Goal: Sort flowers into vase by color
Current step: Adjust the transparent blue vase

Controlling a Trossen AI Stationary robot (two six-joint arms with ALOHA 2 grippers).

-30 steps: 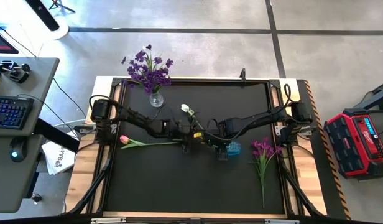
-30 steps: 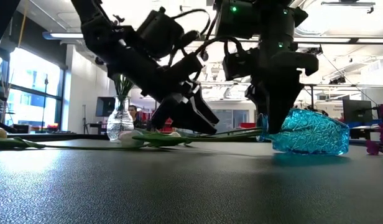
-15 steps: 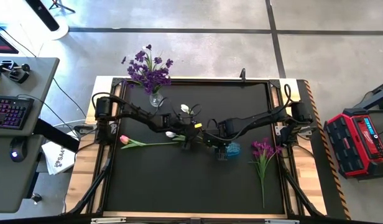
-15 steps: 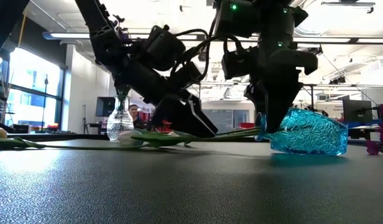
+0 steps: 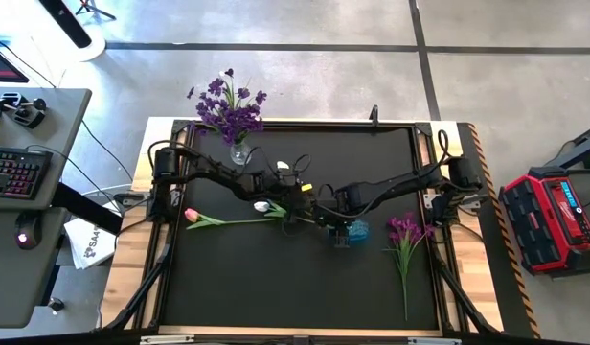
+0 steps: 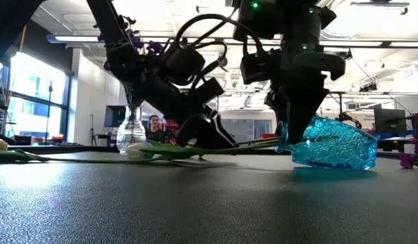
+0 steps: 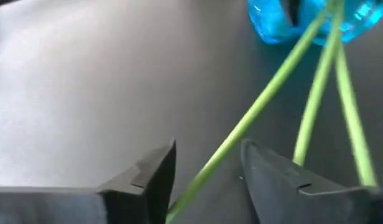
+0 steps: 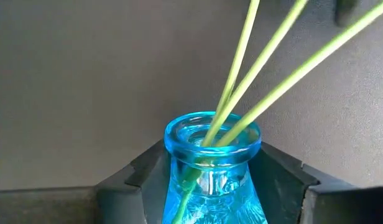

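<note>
L jaws narrowed, stem [image 7: 241, 127] btwn them

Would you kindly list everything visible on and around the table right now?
Blue vase: one, lying on its side, mat centre, three green stems in its mouth.
Clear vase: one, purple flowers, mat's far edge.
Pink tulip: one, lying left.
White tulips: two, near centre.
Purple spray: one, lying right.
Red case: one, floor right.
Desk: one, left.
Left gripper: astride a stem.
Right gripper: holds blue vase's neck.

Grey concrete floor [image 5: 305, 81], desk with keyboard [image 5: 15, 172], bright windows [image 6: 29, 95]
</note>
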